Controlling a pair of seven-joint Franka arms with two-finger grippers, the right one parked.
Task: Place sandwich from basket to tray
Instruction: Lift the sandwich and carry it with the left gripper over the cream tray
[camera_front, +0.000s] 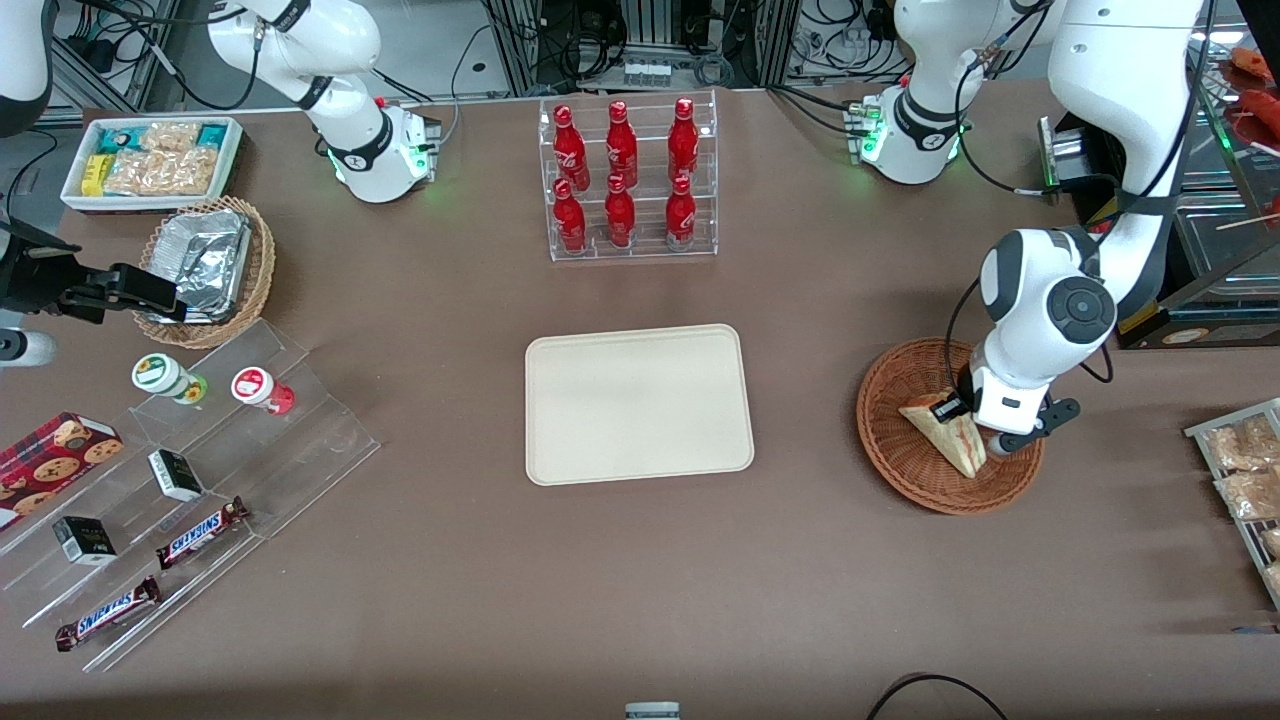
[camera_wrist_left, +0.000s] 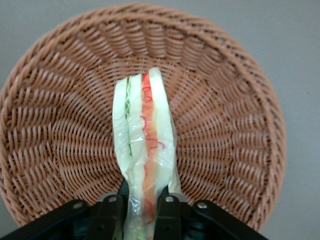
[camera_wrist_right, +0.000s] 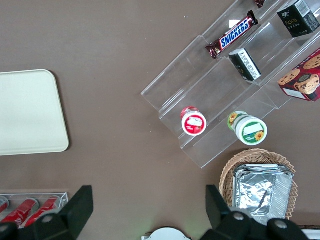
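Claw (camera_wrist_left: 141, 206) pinches the upright sandwich (camera_wrist_left: 144, 145) by one end inside the basket (camera_wrist_left: 60, 125)

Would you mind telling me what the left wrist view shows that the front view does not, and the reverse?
Only the left wrist view shows the fingers pinching the sandwich's striped filling edge. Of the two, only the front view shows the empty tray, bottle rack and snack shelves. Both show the tool shut on the sandwich in the basket.
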